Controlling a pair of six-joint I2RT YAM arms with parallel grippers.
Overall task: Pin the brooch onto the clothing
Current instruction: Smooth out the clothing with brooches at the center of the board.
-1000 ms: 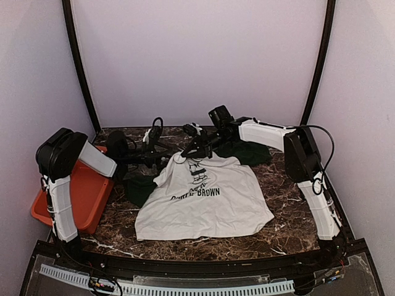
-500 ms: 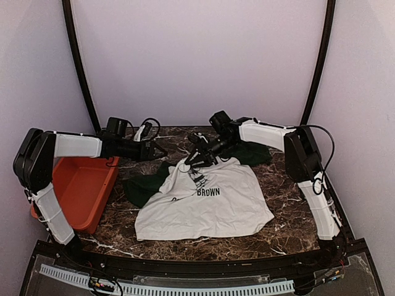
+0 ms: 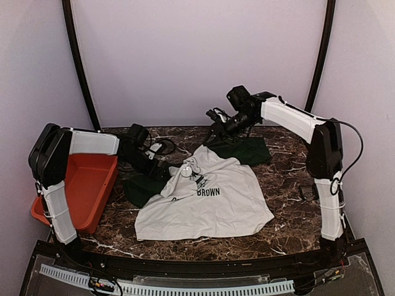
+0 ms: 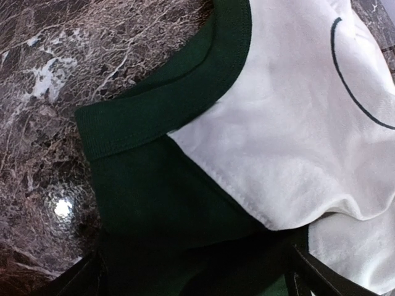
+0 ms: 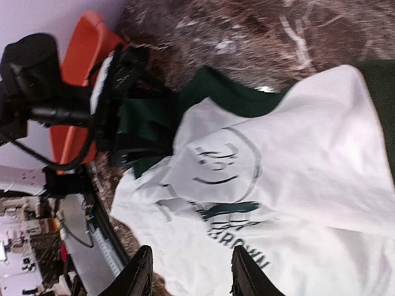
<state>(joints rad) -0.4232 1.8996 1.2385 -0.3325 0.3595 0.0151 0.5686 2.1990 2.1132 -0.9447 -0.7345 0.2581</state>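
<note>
The white T-shirt [image 3: 210, 200] with dark green sleeves and collar lies on the marble table, its print reading "BROWN"; its top left part is bunched up. My left gripper [image 3: 162, 169] is low at the shirt's left shoulder. In the left wrist view its jaws [image 4: 197, 279] stand wide apart over the green sleeve [image 4: 154, 203], next to the collar [image 4: 179, 98]. My right gripper [image 3: 214, 123] is raised above the table's back, open and empty [image 5: 192, 274], looking down on the shirt's cartoon face [image 5: 225, 161]. The small pale round shape by the collar is the cartoon's head, not the brooch.
An orange bin [image 3: 83, 185] stands at the table's left edge, under the left arm; it also shows in the right wrist view [image 5: 80, 58]. The shirt's other green sleeve [image 3: 247, 150] lies at the back. Black frame posts rise at both back corners.
My right gripper has let go of the shirt's collar area and moved back. My left arm swung out and then came down to the shirt's left shoulder. The shirt's top is now bunched.
</note>
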